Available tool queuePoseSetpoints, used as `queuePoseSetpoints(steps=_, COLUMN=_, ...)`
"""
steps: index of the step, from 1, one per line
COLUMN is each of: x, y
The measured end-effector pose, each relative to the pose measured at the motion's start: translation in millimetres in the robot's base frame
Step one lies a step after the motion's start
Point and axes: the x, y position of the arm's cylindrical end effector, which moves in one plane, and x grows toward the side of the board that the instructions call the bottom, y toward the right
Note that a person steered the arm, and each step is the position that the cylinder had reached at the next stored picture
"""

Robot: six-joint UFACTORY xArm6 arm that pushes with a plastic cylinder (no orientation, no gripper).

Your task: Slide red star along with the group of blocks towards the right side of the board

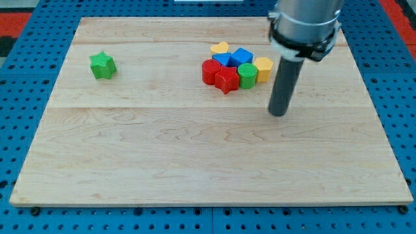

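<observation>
Blocks sit bunched in the upper middle of the desk [195, 149], and the red star [227, 81] is at the front of that bunch, on its bottom edge, touching a red round block [210, 71] on the view's left and a green cylinder [247, 75] on the view's right. Behind them sit a blue block [242, 56], a second blue piece [222, 60], a yellow heart-like block [220, 47] at the top and a yellow block [263, 68] on the right flank. Now the key relation: my tip [278, 114] is down on the wood to the view's right of the cluster and a little below it, apart from every block, so the star lies up and to the left of it. That's the wrong side for a rightward shove, I'd say; the tip needs to loop round to the cluster's left before driving across. No hand here, just the bare rod, holding nothing. The star has no long axis to speak of; one point aims toward the view's bottom. Far off at the view's left sits a lone green star [103, 65], well clear of the action.
</observation>
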Motion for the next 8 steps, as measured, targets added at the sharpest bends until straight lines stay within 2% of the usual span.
queuePoseSetpoints(steps=2, x=-0.6, y=-77.4)
queuePoseSetpoints(steps=4, x=-35.0, y=-130.3)
queuePoseSetpoints(steps=6, x=-69.7, y=-158.1)
queuePoseSetpoints(steps=8, x=-73.9, y=-158.4)
